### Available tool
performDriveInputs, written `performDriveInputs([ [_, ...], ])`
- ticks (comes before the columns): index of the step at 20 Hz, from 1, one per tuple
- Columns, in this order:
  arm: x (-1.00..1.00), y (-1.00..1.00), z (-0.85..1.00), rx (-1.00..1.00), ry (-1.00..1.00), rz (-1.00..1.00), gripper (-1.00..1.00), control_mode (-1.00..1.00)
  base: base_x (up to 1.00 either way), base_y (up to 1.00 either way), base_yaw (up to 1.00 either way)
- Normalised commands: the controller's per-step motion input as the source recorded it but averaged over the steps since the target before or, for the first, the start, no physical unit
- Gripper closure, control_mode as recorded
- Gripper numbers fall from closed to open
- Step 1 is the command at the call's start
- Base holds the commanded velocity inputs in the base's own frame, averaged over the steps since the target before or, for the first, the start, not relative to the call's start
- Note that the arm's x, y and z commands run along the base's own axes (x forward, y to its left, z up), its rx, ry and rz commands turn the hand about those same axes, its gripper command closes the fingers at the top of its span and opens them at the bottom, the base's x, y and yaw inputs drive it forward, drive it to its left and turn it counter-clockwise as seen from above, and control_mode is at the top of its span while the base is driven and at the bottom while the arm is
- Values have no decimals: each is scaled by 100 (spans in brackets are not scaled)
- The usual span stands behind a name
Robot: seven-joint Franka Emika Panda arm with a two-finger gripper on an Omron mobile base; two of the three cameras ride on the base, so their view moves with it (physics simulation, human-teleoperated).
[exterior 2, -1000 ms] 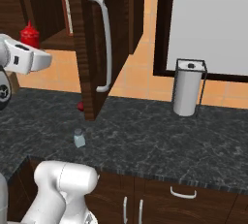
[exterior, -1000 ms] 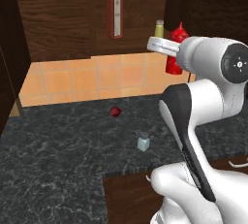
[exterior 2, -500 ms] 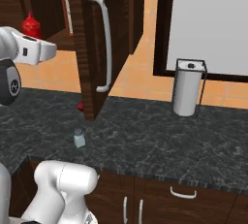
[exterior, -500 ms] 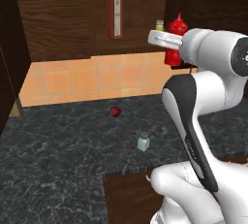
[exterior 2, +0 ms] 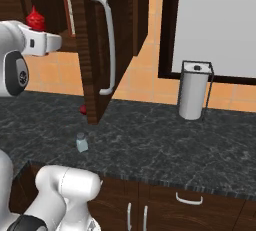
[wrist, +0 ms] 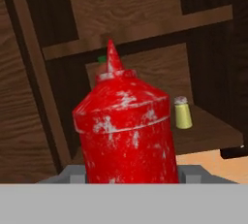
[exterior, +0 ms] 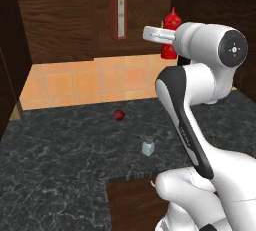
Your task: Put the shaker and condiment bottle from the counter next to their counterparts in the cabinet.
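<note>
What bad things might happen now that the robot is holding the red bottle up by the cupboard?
The condiment bottle might bump the cabinet shelf edge and slip from the gripper. It might also knock over the small yellowish shaker on the shelf. The grey-blue shaker still waits on the counter.

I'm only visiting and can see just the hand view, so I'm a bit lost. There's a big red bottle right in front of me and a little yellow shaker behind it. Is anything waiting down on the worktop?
Observer: Yes. The shaker, small and pale grey-blue, stands upright on the counter in front of the arm.
Operator: Is anything else near it?
Observer: A small dark-red round thing lies farther back, toward the tiled wall.
Operator: And the green bit peeking out behind my bottle?
Observer: That's the cap of a tall red bottle with a white label. In the left base view it stands to the left of the condiment bottle.
</note>
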Motion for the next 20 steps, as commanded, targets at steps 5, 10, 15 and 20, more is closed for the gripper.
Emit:
performDriveInputs([
  [5, 29, 2, -3, -3, -12, 10, 100, -100, 0, 0, 0],
  [10, 37, 11, -5, -2, -7, 8, 100, -100, 0, 0, 0],
  [15, 35, 25, 0, -2, 0, 0, 100, -100, 0, 0, 0],
  [20, 21, 8, 0, -1, 0, 1, 100, -100, 0, 0, 0],
])
